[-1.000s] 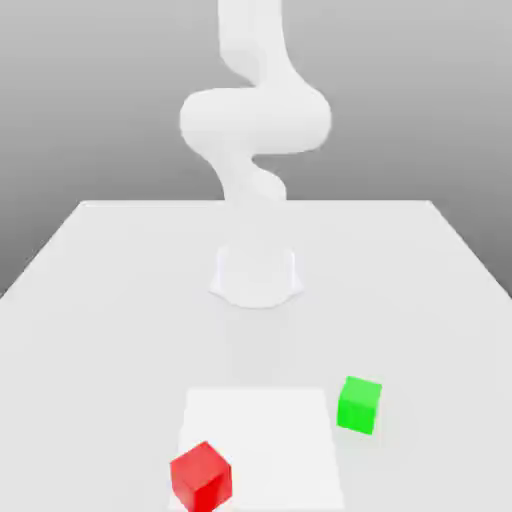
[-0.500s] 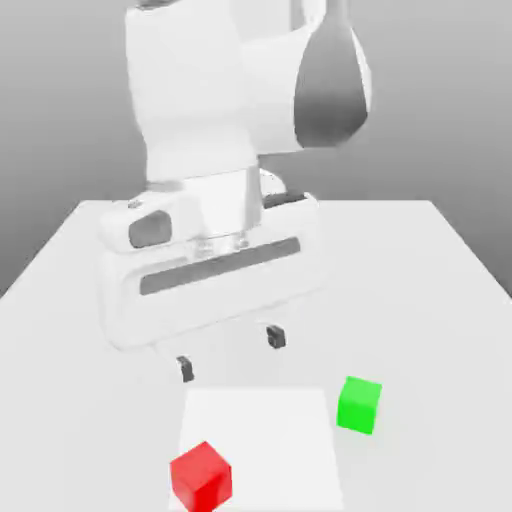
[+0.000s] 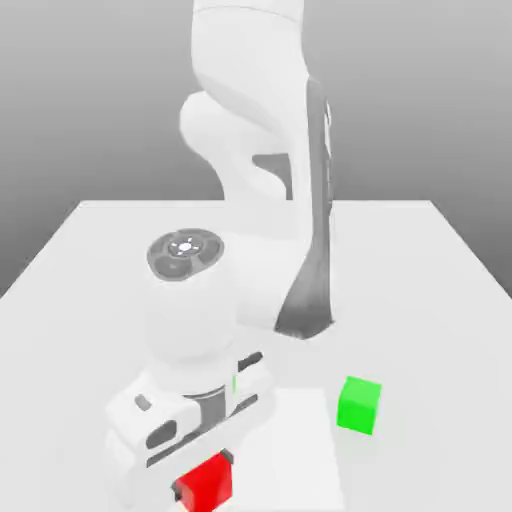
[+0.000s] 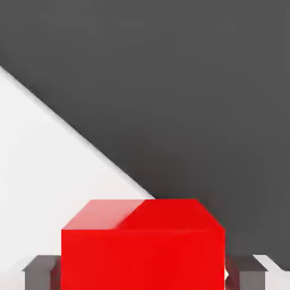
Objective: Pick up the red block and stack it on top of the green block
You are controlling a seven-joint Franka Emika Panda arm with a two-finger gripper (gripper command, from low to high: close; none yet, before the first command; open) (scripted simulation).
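While the white arm bent forward and down from its base at the far side of the table, its hand hung low over the near edge with the wrist pointing at the surface. The gripper sat at about seven o'clock in the exterior view, its body slightly turned. Its jaws were clenched on the red block, which rested between them on the pale square patch of the table. In the hand view the red block stood squarely between the two dark fingers, one pressed to each side face. The green block lay apart from the red one, toward two o'clock from it, just beyond the patch's edge, untouched.
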